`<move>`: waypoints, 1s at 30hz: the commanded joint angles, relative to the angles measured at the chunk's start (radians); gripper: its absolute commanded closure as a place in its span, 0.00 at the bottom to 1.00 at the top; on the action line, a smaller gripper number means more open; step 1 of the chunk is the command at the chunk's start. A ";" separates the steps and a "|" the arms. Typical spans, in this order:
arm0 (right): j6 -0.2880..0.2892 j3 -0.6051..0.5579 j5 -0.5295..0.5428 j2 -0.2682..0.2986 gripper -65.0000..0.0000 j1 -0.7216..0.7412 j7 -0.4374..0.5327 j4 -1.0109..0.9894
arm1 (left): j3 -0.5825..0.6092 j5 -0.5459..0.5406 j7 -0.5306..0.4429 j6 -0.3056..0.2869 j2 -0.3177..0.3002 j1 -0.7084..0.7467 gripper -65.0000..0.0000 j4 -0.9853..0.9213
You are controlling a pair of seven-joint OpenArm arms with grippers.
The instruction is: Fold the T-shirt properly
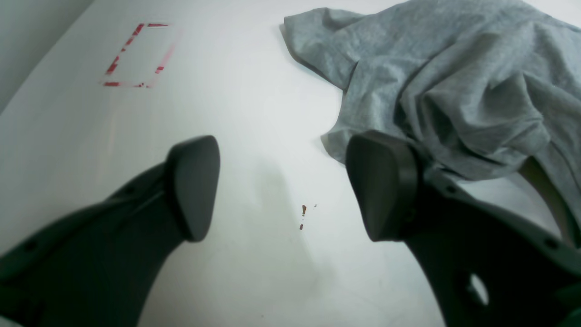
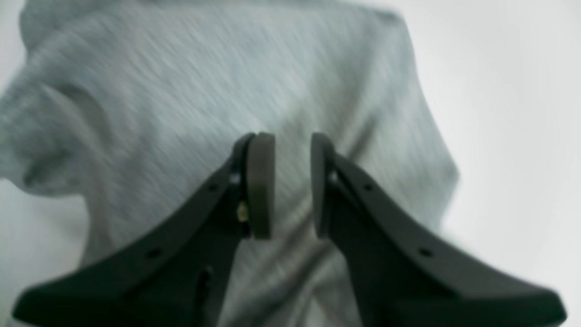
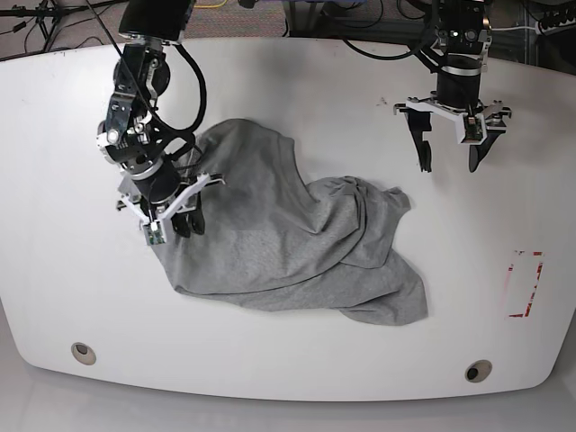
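The heather-grey T-shirt (image 3: 288, 243) lies crumpled in the middle of the white table (image 3: 315, 90), with no lettering showing. My right gripper (image 3: 184, 223) hovers over the shirt's left edge. In the right wrist view, which is blurred, the right gripper (image 2: 292, 181) has its pads a narrow gap apart above the T-shirt (image 2: 181, 91), with no cloth seen between them. My left gripper (image 3: 450, 160) hangs wide open over bare table at the back right, away from the shirt. In the left wrist view the left gripper (image 1: 288, 181) is empty, and the T-shirt (image 1: 454, 68) is bunched just beyond its right finger.
A red tape rectangle (image 3: 525, 283) marks the table near the right edge and also shows in the left wrist view as the red tape rectangle (image 1: 136, 54). Two round holes (image 3: 83, 352) (image 3: 478, 370) sit near the front edge. Cables run behind the table's back edge.
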 commanded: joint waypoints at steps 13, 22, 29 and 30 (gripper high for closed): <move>0.010 -0.073 -0.131 0.027 0.50 0.070 0.024 -0.028 | -0.010 0.006 -0.031 -0.024 -0.008 0.007 0.31 0.031; 0.007 -0.033 -0.091 0.029 0.35 0.013 0.020 0.002 | -0.011 0.006 -0.034 -0.020 -0.009 0.002 0.31 0.034; -0.003 -0.018 -0.077 0.034 0.35 -0.081 0.018 0.137 | -0.012 0.008 -0.034 -0.008 -0.007 -0.004 0.31 0.036; -0.004 -0.014 -0.074 0.034 0.35 -0.088 0.016 0.148 | -0.012 0.008 -0.033 -0.009 -0.007 -0.005 0.31 0.035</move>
